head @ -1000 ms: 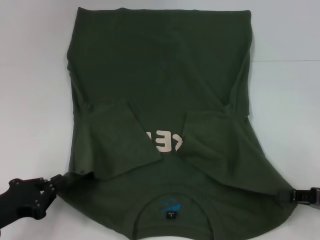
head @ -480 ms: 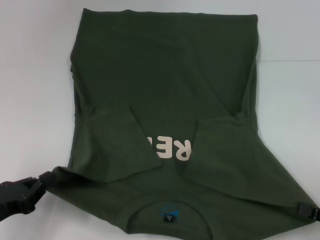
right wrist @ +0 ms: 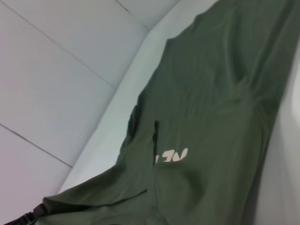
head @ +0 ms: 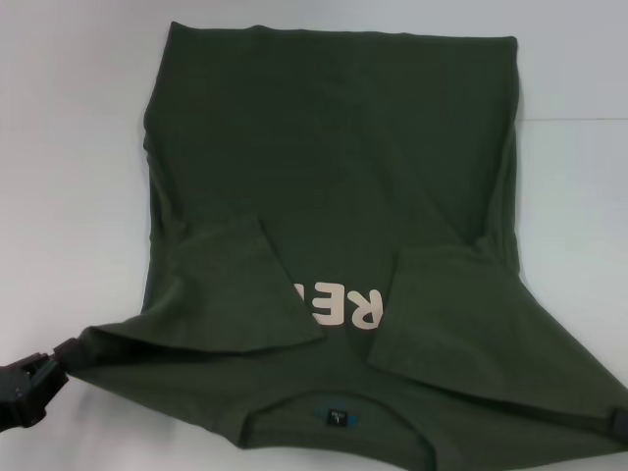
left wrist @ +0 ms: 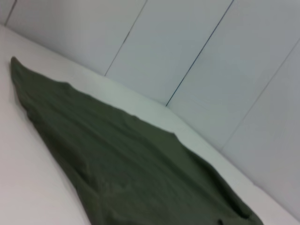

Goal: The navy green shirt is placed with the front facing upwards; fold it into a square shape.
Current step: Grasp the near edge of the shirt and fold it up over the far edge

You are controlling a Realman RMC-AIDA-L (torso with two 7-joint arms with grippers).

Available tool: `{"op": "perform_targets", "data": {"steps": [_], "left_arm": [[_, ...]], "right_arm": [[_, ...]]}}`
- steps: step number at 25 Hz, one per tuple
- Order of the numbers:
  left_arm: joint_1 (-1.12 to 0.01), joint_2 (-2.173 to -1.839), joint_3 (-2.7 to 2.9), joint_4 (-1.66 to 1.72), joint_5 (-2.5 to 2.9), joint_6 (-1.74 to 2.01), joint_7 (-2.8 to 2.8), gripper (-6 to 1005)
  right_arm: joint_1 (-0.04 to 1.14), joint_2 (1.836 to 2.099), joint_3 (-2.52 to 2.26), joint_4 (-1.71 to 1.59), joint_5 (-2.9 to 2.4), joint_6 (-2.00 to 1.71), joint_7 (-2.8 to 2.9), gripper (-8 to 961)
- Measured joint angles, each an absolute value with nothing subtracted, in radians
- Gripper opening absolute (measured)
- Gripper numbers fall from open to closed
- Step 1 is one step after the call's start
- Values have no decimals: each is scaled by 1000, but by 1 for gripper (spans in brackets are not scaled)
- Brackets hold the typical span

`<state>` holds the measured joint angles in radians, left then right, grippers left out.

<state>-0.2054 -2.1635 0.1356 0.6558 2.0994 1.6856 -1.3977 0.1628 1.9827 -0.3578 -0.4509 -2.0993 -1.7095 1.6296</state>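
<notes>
The left gripper [head: 61, 355], fingers pinching the lower-left shoulder corner, and the right gripper [head: 618, 424], its fingers too hidden to tell, are lifting the navy green shirt [head: 334, 167] mid-frame on the counter [head: 69, 147], likely carrying the collar end toward the upper hem

Navy green shirt [head: 334, 177]: collar edge cut off by the head view's lower border. Cream lettering [head: 343, 306] partly covered by both folded-in sleeves; only "RE" legible. Neck label [head: 337, 418] too small to read. Right hand [head: 620, 424] almost wholly out of frame; left hand [head: 49, 361] cropped, fingers indistinct against cloth.
</notes>
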Motion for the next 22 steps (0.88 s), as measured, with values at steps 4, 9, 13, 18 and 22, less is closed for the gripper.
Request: {"op": "perform_targets", "data": {"steps": [4,9,13,18,22], "left_arm": [[-198,-2163,99,655,2099,1720,-1396,4],[-192,-2163,94,655,2098,1751,-1396,5],[-193,-2163,86,655,2098,1781,-1394,5],[-196,-2159,83,656,2098,1810,-1393,5],[-203,-2158,82,655,2087,1812,-1396,5]], "right_arm": [[148,1971,-329,-451,-2101,-1732,1609,84],[119,1961,-315,-460,-2103,-1796,1551,88],[100,1955,-302,-462,-2103,-1848,1502,92],[94,1952,-288,-463,-2103,-1867,1483,97],[104,1947,-274,-463,-2100,-1865,1484,101]]}}
